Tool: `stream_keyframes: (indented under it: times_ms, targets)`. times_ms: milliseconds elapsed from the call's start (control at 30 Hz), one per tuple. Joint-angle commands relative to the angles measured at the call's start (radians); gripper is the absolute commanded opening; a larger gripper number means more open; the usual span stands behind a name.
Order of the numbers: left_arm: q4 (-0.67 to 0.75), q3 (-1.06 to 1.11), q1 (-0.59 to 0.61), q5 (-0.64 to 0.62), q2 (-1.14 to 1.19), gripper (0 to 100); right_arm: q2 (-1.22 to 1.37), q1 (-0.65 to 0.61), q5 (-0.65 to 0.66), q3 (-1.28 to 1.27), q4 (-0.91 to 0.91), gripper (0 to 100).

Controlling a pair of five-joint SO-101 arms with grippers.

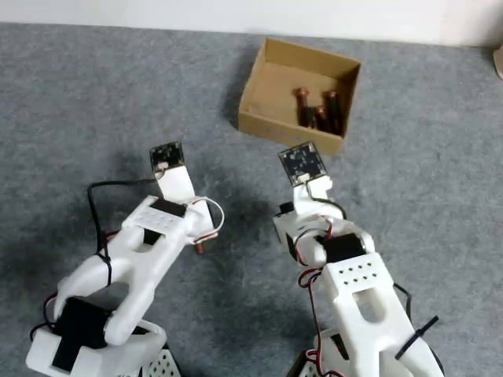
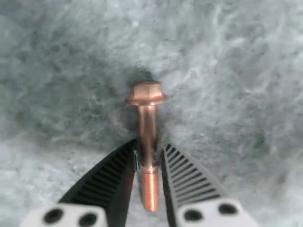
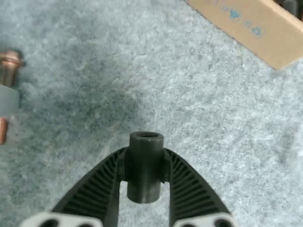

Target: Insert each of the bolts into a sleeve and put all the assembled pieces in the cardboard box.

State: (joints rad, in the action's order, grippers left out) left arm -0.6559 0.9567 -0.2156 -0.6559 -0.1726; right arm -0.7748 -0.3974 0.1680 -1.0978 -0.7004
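1 bolt (image 2: 147,118), clamped by its shank in the left gripper (image 2: 150,165), head pointing away from the wrist, long axis in line with the gripper. 1 sleeve (image 3: 144,161), pinched in the right gripper (image 3: 143,175), bore facing outward, same alignment. further off, 1 cardboard box (image 1: 291,129) on the grey carpet (image 1: 94,102), 3 assembled pieces (image 1: 321,110) inside.

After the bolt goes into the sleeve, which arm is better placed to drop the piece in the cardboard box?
Right. The right jaws, shut on the sleeve, sit close to the cardboard box; the left jaws, holding the bolt, are farther away.
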Motion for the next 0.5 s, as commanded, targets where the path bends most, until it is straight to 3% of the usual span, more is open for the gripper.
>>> stream_keyframes:
  times_ms: [0, 200, 467]
  targets:
    - [-0.014, -0.007, -0.03, 0.077, -0.041, 0, -0.027, 0.013, 0.006, 0.004, 0.027, 0.4]
    - [-0.038, 0.082, -0.028, 0.249, -0.358, 0, -0.134, 0.008, 0.008, -0.064, 0.041, 0.4]
    - [-0.037, 0.14, -0.031, 0.371, -0.974, 0, -0.691, 0.004, 0.009, -0.309, 0.042, 0.4]
